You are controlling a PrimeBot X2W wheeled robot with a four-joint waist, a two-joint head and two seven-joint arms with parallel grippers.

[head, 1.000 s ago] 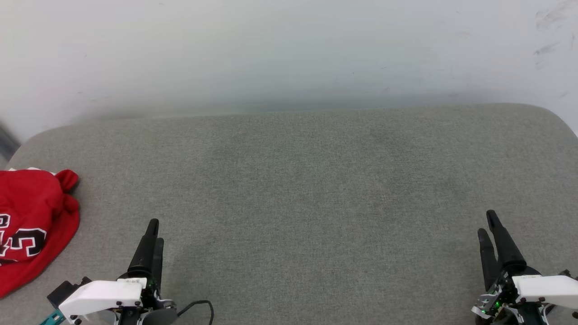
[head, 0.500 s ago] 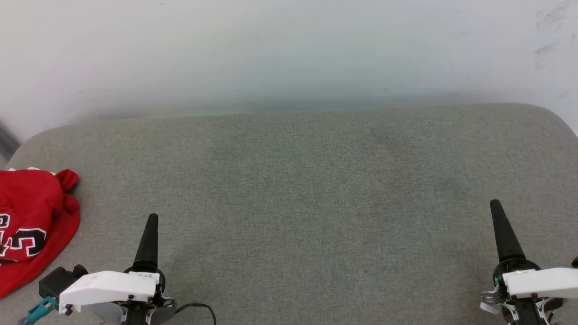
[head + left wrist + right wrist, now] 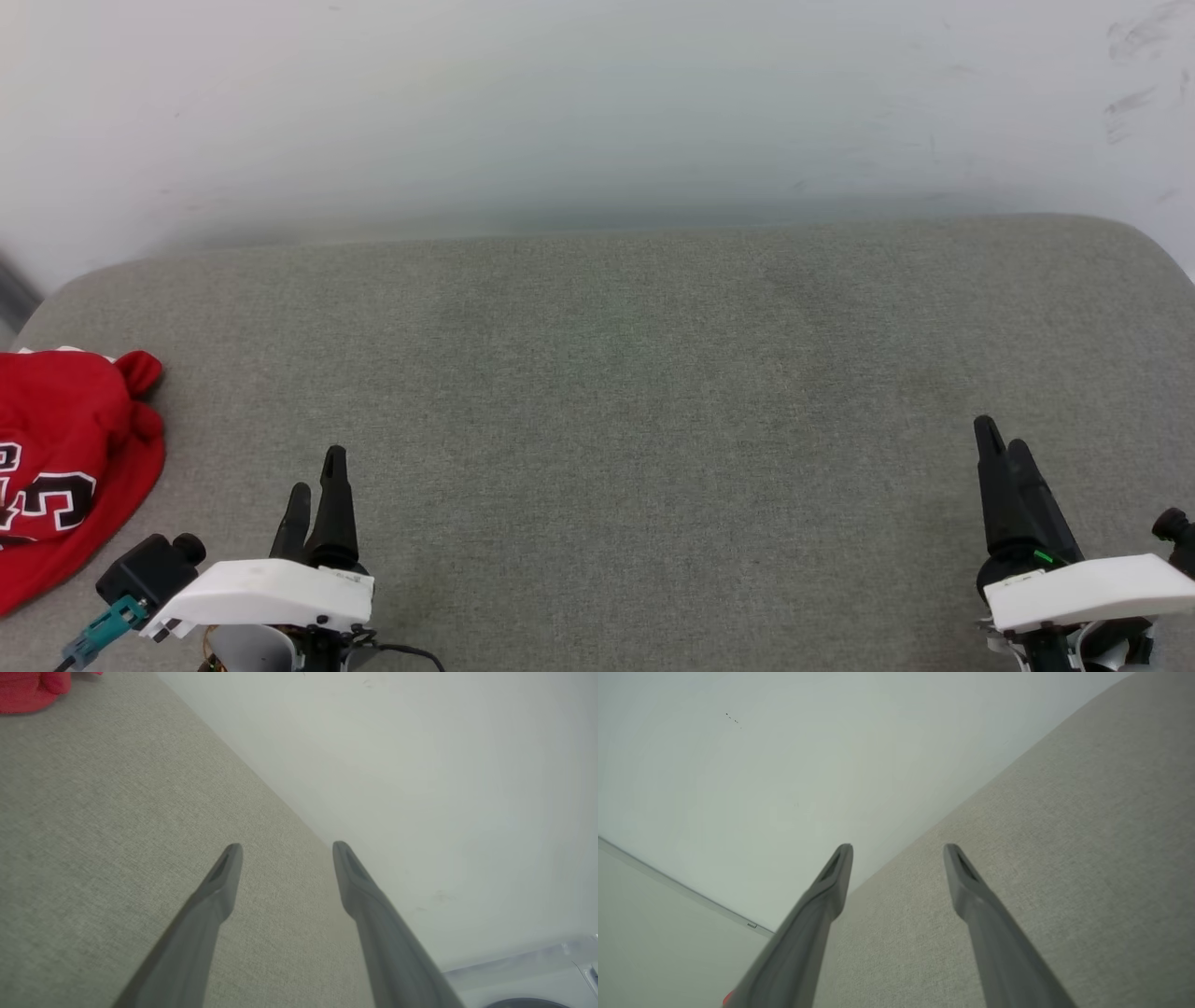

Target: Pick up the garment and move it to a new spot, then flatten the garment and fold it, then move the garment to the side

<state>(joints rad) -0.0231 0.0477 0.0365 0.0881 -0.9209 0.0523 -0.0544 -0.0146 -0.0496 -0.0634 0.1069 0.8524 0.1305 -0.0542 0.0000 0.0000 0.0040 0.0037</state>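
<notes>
Left wrist view: tool (image 3: 286,846) wide apart, empty

You get the red jersey (image 3: 65,457) at the bench's (image 3: 597,373) left edge cut off by the head view's border, its black lettering only partly readable; the left wrist view gives a blurred red scrap.

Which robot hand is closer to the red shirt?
The left gripper, at the head view's lower left, near the red shirt but not touching it. The right gripper is far across the grey cushion.
</notes>
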